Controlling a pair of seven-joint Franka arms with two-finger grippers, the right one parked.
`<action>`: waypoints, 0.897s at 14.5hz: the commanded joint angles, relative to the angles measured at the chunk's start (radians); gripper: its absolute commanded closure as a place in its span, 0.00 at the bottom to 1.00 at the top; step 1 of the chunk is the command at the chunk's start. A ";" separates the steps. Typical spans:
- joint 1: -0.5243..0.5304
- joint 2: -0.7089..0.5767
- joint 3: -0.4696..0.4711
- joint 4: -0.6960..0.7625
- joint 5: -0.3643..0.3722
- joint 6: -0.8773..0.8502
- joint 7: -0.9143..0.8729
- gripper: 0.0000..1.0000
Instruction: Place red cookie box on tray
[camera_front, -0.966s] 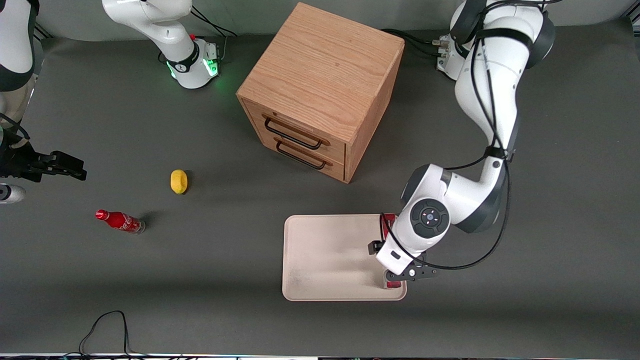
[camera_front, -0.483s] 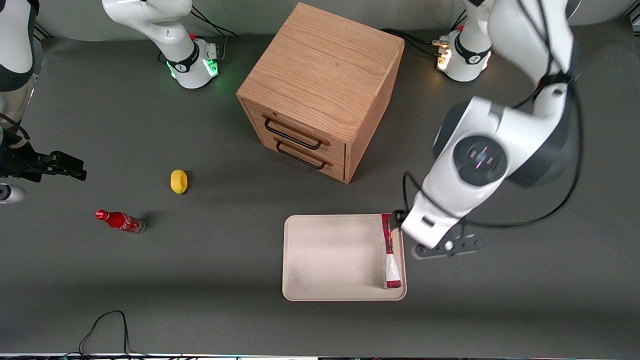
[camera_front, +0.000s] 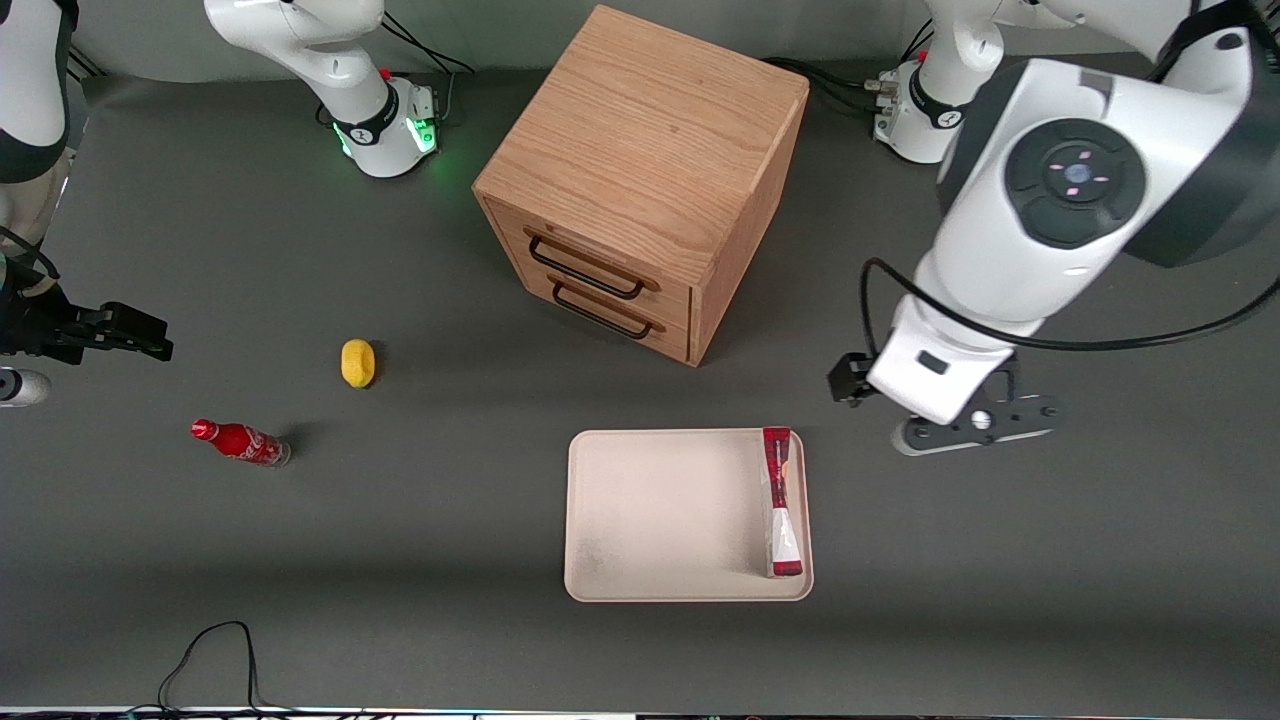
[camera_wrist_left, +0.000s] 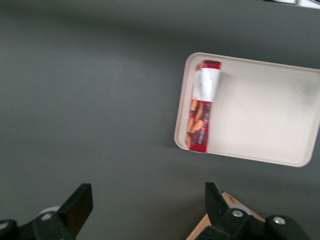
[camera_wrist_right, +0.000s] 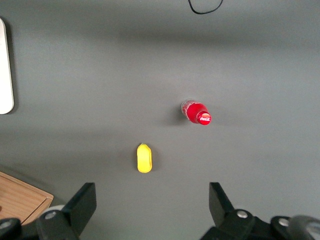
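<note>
The red cookie box (camera_front: 780, 500) lies flat in the tray (camera_front: 670, 520), along the tray's short rim toward the working arm's end. It also shows in the left wrist view (camera_wrist_left: 202, 107), inside the tray (camera_wrist_left: 265, 115). My left gripper (camera_front: 938, 380) hangs high above the bare table, off the tray toward the working arm's end and farther from the front camera than the box. In the left wrist view the gripper (camera_wrist_left: 147, 210) is open and empty, with grey table between its fingers.
A wooden two-drawer cabinet (camera_front: 640, 170) stands farther from the front camera than the tray. A yellow lemon (camera_front: 357, 362) and a small red soda bottle (camera_front: 240, 441) lie toward the parked arm's end. A black cable (camera_front: 215, 650) loops near the front edge.
My gripper has let go of the cookie box, risen and drawn away from the tray toward the working arm's end. The box stays in the tray.
</note>
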 joint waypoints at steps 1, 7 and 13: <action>0.064 -0.146 0.001 -0.196 0.007 0.025 0.081 0.00; 0.248 -0.391 0.001 -0.531 -0.017 0.151 0.328 0.00; 0.333 -0.465 0.030 -0.612 -0.071 0.185 0.460 0.00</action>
